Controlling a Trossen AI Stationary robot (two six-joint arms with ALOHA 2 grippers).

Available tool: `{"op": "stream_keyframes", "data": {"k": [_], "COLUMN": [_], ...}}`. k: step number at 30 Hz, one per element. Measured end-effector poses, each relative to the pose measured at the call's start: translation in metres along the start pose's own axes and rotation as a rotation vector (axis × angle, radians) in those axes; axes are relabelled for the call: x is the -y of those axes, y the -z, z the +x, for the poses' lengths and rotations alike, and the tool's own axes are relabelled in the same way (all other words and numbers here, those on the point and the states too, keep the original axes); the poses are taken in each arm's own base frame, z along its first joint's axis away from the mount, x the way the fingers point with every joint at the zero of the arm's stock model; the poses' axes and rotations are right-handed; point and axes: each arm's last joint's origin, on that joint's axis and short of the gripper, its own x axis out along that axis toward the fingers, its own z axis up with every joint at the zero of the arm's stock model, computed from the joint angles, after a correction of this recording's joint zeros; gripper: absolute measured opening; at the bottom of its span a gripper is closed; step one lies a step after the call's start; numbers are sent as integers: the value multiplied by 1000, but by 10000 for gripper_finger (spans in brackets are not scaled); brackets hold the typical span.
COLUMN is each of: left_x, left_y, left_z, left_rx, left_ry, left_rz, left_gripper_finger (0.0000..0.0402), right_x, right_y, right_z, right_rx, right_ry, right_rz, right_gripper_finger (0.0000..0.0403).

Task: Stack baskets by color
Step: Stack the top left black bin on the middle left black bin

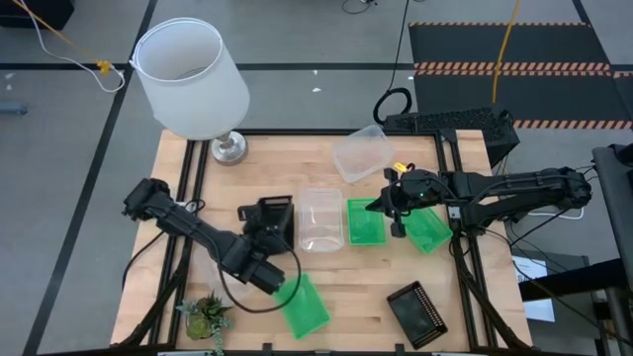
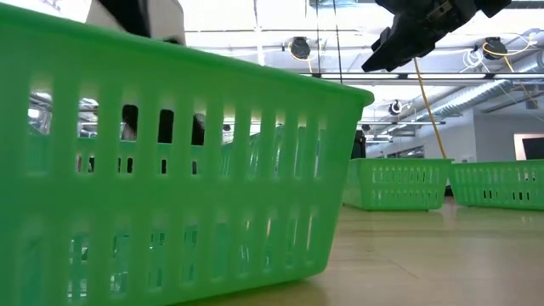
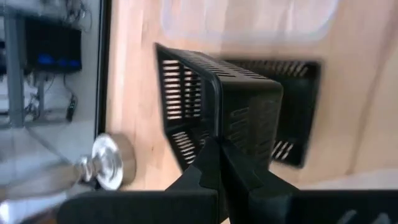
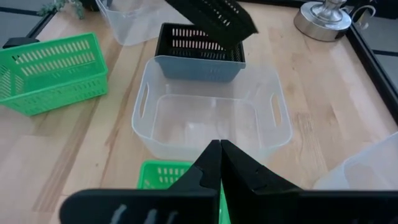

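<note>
My left gripper [image 1: 269, 243] is shut on a black mesh basket [image 3: 217, 106], which hangs tilted over a second black basket [image 4: 199, 53] standing on the table. To the right of that one stands a clear basket [image 4: 211, 118]. My right gripper [image 4: 219, 155] is shut and empty. It hovers over two green baskets [image 1: 364, 223] [image 1: 427, 229] at the table's right. A third green basket [image 1: 305, 305] sits near the front edge. Another black basket [image 1: 417, 314] lies at the near right, and another clear one [image 1: 361, 153] at the far side. My left gripper pinches the held black basket's side wall at its rim [image 3: 217, 134], one finger on the inner face and one on the outer. The fingers slant downward toward the table's far side. The basket is tilted and lifted clear, above the black basket on the table [image 3: 292, 112].
A big white lampshade [image 1: 193, 79] on a metal foot [image 1: 229, 148] stands at the far left corner. A small green plant [image 1: 208, 316] sits at the near left. One more clear basket [image 4: 127, 22] shows beyond the black ones in the right wrist view.
</note>
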Motion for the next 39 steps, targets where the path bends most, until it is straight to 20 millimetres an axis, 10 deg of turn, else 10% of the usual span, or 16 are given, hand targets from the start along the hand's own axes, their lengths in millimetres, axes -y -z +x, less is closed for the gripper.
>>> {"op": "stream_keyframes", "data": {"k": [39], "left_x": [26], "left_y": [15], "left_z": [48], "left_rx": [26], "left_ry": [50], "left_rz": [-55], "left_gripper_finger": [49], "right_x": [0], "right_y": [1], "right_z": [0], "right_rx": [-12], "right_ry": [-1], "right_rz": [1], "right_gripper_finger": [0]}}
